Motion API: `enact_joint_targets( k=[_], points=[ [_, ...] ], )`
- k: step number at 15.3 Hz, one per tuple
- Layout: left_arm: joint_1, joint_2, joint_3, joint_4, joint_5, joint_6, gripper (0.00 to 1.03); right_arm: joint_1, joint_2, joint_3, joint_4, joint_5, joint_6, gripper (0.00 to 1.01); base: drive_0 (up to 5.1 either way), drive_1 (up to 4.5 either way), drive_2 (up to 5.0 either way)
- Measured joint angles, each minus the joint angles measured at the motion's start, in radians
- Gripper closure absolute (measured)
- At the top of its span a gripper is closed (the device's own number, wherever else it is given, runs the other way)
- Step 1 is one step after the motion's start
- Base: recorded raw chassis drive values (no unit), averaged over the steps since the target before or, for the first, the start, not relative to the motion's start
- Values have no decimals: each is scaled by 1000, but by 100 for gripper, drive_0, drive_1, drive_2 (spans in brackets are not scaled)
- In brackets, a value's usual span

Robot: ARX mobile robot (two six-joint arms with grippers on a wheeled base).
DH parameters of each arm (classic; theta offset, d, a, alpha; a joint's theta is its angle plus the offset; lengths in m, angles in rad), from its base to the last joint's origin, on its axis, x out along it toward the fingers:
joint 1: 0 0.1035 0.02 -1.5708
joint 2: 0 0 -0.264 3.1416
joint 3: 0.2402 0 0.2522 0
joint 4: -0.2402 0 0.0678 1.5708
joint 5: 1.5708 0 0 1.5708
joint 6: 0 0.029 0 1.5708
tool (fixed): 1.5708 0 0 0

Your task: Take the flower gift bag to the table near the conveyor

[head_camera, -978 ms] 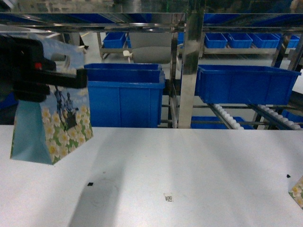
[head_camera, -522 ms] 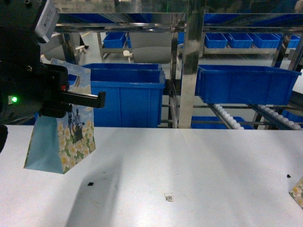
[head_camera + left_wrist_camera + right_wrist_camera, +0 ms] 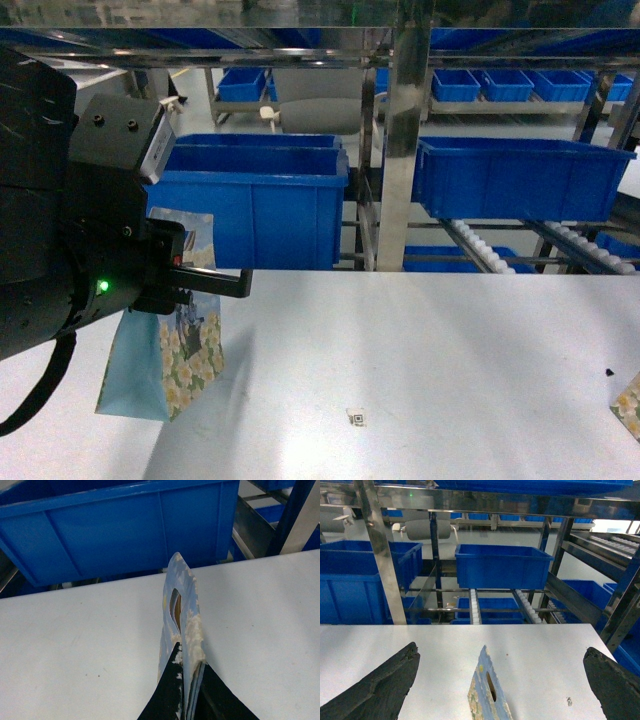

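In the head view we see the left gripper (image 3: 215, 285) at the left of the frame, its black housing with a green indicator light covering only the top of the flower gift bag (image 3: 170, 355). The bag hangs below the gripper over the near-left part of the table (image 3: 430, 360); from this angle we cannot tell whether its base touches the tabletop. A small square code mark (image 3: 356, 417) lies on the table to the right of the bag.

The left wrist view supplies what the head view hides: the two black fingers (image 3: 167, 695) are pinched onto the bag's top edge, with the die-cut handle slot just beyond the fingertips. A large blue bin (image 3: 120, 527) stands past the table's far edge.

The right gripper does not appear in the head view. In the right wrist view we see its fingers (image 3: 382, 685) spread wide apart at the left and right frame edges, with the top edge of a second flowered bag (image 3: 487, 692) standing between them, touching neither. The head view shows only a corner of this bag at the right edge. The conveyor (image 3: 527, 605) of white rollers runs behind the table.
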Motion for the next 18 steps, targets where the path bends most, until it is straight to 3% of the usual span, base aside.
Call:
enact_joint_targets(
  k=[2, 5, 10, 18],
  points=[
    [-9, 2, 27, -66, 0, 0, 101, 0, 0, 0, 0, 0, 0, 3, 0, 0, 0],
    [-8, 47, 134, -24, 4, 31, 101, 0, 0, 0, 0, 0, 0, 3, 0, 0, 0],
    [-3, 101, 100, -12, -23, 81, 101, 0, 0, 0, 0, 0, 0, 3, 0, 0, 0],
    [3, 100, 49, -60, -42, 61, 101, 0, 0, 0, 0, 0, 0, 3, 0, 0, 0]
  ],
)
